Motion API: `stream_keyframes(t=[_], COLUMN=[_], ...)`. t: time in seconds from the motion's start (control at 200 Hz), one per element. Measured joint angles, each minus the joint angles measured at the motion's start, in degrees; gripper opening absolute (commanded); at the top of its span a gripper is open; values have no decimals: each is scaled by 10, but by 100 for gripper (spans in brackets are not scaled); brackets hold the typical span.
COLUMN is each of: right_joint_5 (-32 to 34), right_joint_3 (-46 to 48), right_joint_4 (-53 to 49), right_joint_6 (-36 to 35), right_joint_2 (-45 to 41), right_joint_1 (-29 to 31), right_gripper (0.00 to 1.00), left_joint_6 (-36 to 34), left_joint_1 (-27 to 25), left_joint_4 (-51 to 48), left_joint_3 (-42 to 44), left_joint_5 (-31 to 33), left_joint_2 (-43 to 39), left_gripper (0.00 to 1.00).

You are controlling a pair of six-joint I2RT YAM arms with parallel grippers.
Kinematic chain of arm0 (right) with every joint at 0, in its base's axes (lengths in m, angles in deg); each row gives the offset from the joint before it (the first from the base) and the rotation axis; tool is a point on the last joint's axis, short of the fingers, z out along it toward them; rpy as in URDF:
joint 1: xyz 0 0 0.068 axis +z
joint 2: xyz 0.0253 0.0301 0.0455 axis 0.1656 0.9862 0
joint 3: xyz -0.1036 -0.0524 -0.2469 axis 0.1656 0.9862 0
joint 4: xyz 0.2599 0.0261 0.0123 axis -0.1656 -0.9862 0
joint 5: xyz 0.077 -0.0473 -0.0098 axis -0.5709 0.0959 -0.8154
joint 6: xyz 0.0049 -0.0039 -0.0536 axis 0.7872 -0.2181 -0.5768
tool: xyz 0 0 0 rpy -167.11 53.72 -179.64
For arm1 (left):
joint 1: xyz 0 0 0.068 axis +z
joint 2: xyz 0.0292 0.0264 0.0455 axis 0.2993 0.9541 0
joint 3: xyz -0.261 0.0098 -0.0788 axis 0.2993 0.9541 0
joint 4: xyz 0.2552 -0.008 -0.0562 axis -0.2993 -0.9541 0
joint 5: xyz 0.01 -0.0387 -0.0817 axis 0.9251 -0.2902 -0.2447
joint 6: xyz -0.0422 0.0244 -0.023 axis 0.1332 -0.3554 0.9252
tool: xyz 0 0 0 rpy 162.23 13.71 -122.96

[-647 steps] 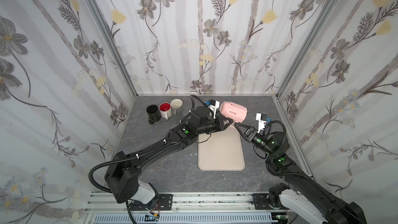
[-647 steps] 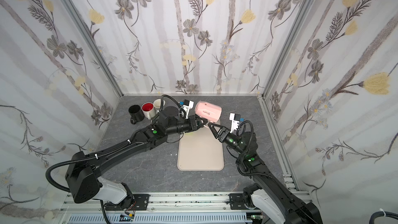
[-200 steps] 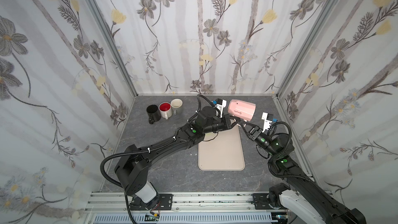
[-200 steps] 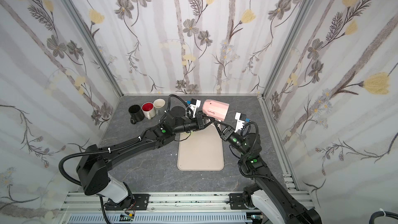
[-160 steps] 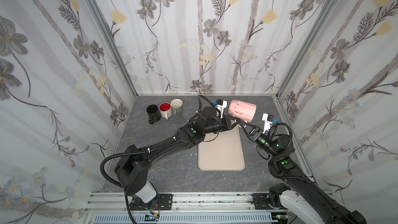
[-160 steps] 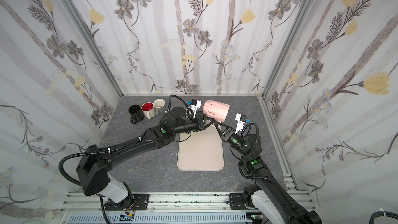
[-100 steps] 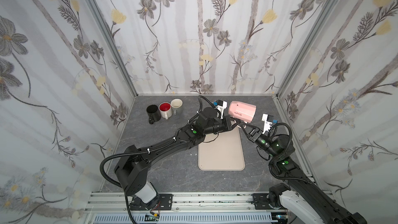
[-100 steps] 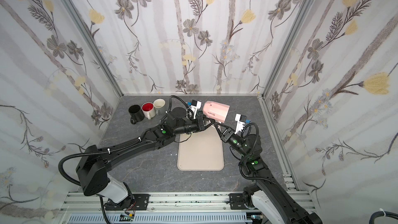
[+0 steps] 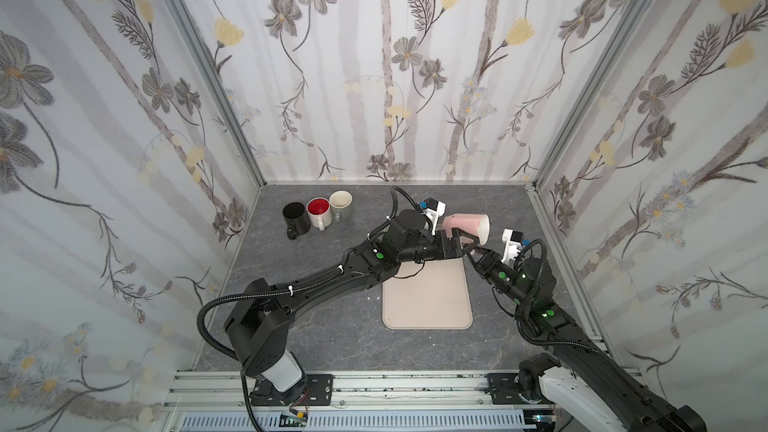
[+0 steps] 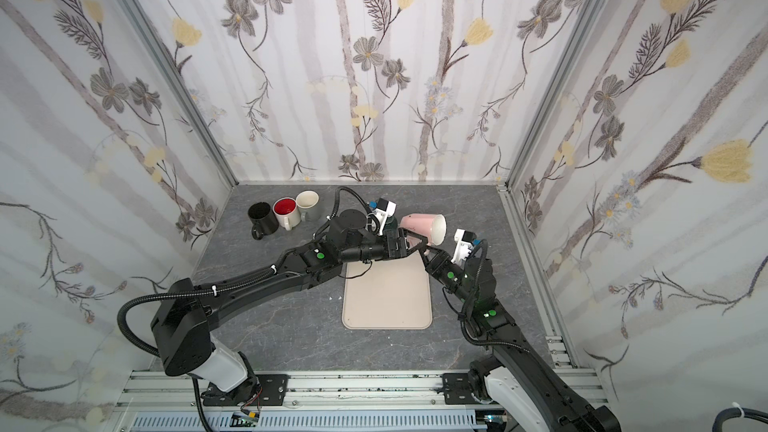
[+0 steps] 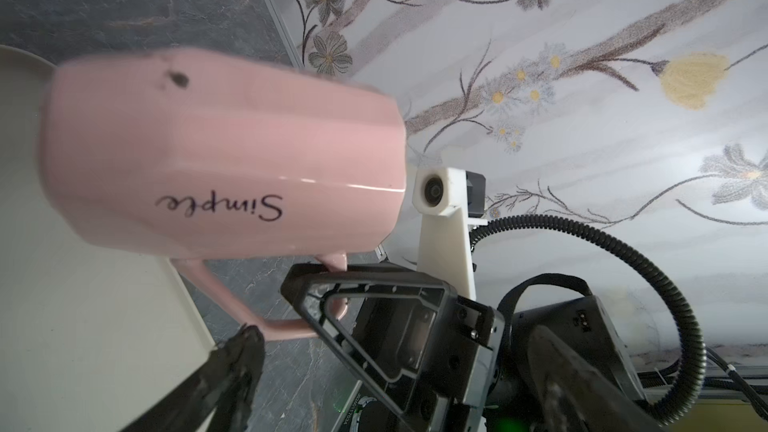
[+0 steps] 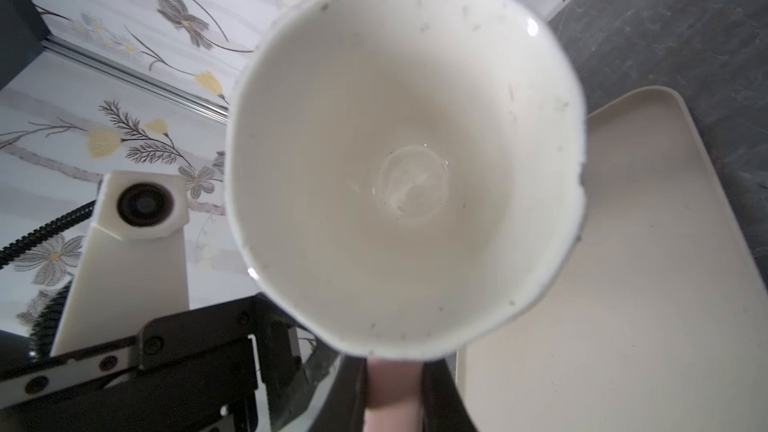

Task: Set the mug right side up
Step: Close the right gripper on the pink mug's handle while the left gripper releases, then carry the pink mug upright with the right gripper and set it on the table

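Pink ceramic is seen aloft: the pink mug [image 9: 465, 224] is held on its side in the air above the far edge of the beige mat [image 9: 428, 297], clear of the grey table [image 9: 332, 347]. Its white mouth is turned toward the mat's right side and fills the right wrist view, while its base is turned toward the mat's left side. The handle is carried on the side of the mug facing the mat.

The handle is pinched by the right gripper [image 9: 468, 246], whose jaws are drawn narrow on it. In the right wrist view the pink strip is shown clamped between two dark fingers [image 12: 440, 401].

The left gripper [image 10: 417, 244] is reached in from the mat's left side to the same handle, with its jaws spread wide. One dark fingertip [image 11: 245, 351] is seen right at the handle's outer bar; whether it touches cannot be told.

Beyond the mat's far left corner, three mugs are stood upright in a row: a black mug [image 9: 296, 216], a red-lined mug [image 9: 319, 211] and a grey mug [image 9: 341, 205].
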Motion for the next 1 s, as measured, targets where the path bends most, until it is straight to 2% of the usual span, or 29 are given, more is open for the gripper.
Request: stream_keyframes(t=[0.315,0.6,0.739,0.999], right_joint_5=[25,51,100,196], right_joint_3=[0,-41,-109,-253], right_joint_4=[-55,-116,-215,-356], right_joint_6=[-5,-61,-120,-237], right_joint_2=[64,77,101,207], right_joint_1=[-21,-63,-83,-120], right_gripper=[0,0,0,0], left_joint_6=[13,14,13,-7], left_joint_1=[22,49,63,93], left_joint_4=[9,10,10,5], left_joint_3=[31,61,73,100], left_joint_5=[-11,-13,-14,-27], left_joint_2=[-6,-11,-5,-8], left_gripper=[100,100,100,100])
